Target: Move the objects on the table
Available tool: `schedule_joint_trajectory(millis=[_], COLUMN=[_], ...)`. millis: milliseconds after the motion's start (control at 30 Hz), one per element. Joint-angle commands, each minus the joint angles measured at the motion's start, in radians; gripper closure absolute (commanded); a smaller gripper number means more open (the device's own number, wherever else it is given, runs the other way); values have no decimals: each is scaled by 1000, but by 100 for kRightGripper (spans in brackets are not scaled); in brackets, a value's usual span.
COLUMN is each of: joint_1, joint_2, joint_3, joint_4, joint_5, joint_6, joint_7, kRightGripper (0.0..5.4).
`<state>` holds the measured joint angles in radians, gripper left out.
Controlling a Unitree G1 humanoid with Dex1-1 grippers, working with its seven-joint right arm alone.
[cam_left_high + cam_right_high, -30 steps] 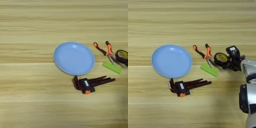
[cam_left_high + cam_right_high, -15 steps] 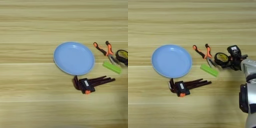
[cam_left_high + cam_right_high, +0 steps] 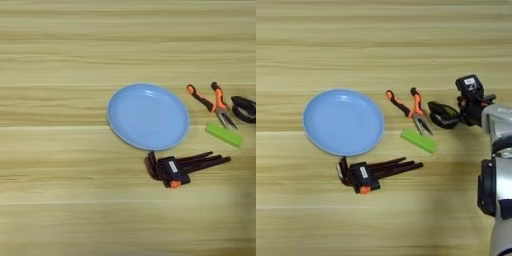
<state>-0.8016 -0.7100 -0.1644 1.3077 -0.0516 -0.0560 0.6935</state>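
While the tape roll (image 3: 443, 114) sits at the tabletop's (image 3: 381, 45) right side, the gripper (image 3: 452, 115) is on it, though whether its black fingers are open or pinching it is not clear. Orange-handled pliers (image 3: 409, 107) lie just left, green block (image 3: 418, 140) below them. Hex key set (image 3: 373, 172) and blue plate (image 3: 343, 121) are farther left.

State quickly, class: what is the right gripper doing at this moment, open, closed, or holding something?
Right gripper: at the black tape roll beside the pliers; open or closed cannot be told.
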Motion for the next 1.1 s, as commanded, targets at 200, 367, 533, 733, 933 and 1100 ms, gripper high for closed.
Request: schedule_joint_trajectory(millis=[200,367,533,733,933,1100], joint_1=[-95,-75,-44,-1,30,62], joint_2=[-21,-1,14,37,72,100], joint_3=[0,6,12,19,35,50], joint_4=[-164,-257,-353,-485,-569,-633], joint_5=[34,49,64,81,96,102], joint_6=[-52,-45,-22,19,61,90], joint_7=[70,105,123,140,154,165], kRightGripper=[3,3,3,3,3,3])
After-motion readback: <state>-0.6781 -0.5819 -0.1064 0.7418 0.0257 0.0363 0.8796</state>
